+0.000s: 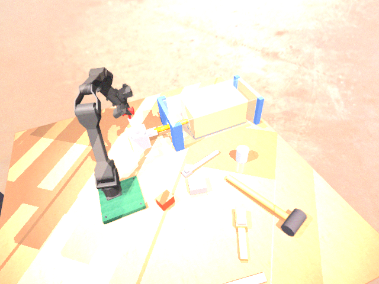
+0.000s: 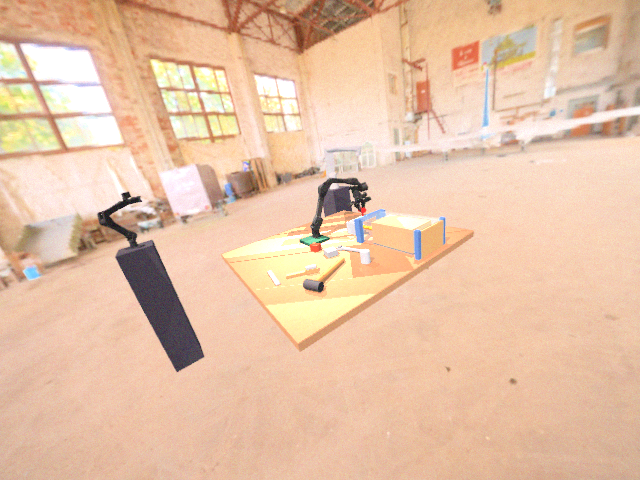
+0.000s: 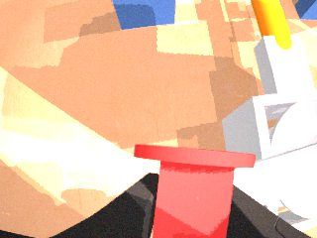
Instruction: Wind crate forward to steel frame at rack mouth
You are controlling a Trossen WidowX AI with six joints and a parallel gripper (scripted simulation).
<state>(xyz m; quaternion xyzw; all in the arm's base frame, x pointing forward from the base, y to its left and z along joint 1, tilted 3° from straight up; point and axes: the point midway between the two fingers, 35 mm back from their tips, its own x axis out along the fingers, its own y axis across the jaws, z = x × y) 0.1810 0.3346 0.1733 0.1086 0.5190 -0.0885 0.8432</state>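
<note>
My gripper [image 1: 128, 113] [image 3: 185, 185] is shut on the red knob [image 1: 131, 110] [image 2: 363, 210] [image 3: 195, 190] of the winch handle. The handle's pale arm runs down to the top of the white winch [image 1: 142, 141] [image 3: 240, 133]; its key in the hole is not clear to see. A yellow strap [image 1: 161, 128] [image 3: 271, 20] runs from the winch through the blue frame [image 1: 178, 139] [image 2: 359, 231] to the crate [image 1: 220, 119] [image 2: 392, 235]. The crate looks flat inside the clear-panelled cubby, its front a gap behind the frame.
On the bench lie a mallet [image 1: 254, 195] [image 2: 313, 285], a flat ratchet-like tool [image 1: 204, 161], a pale block [image 1: 197, 186], a red block [image 1: 165, 200], a white cylinder [image 1: 241, 154] [image 2: 364, 256], a brush-like tool [image 1: 242, 244] and a white bar [image 1: 250, 278]. Blue posts [image 1: 259, 110] stand at the cubby's far end.
</note>
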